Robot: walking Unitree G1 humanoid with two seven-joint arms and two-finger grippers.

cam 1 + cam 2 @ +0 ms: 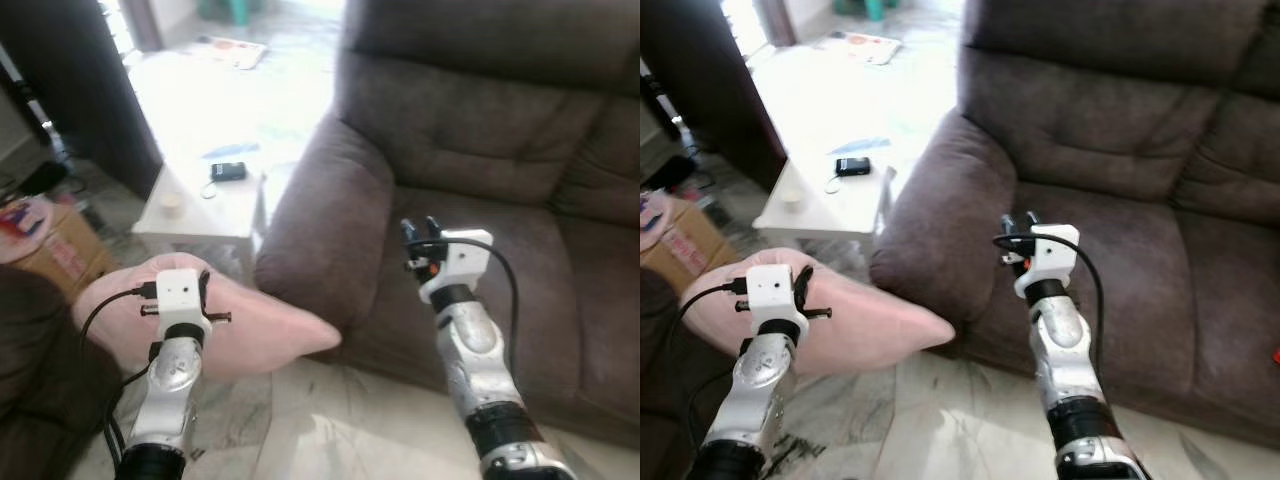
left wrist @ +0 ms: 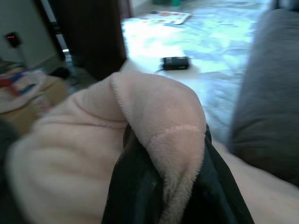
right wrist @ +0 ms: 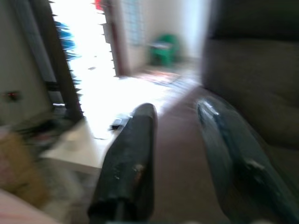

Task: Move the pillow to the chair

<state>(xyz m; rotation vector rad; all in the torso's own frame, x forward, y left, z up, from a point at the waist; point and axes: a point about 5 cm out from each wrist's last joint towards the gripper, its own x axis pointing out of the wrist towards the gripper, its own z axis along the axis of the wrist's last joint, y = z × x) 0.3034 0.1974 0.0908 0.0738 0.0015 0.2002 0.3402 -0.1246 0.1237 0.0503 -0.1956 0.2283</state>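
One fold of the pink pillow (image 2: 159, 121) is pinched between the fingers of the left pincer (image 2: 161, 186); the pillow body hangs at 8 o'clock, above the marble floor (image 1: 300, 410). The brown armchair (image 1: 470, 150) lies at 1 o'clock. The right pincer (image 3: 175, 154) is held spread and empty above the seat. Slippage is judged possible, since only an edge of soft plush is gripped. The trailing corner may be snagged on the armrest (image 1: 320, 220) or swept across the white bench (image 1: 200, 215).
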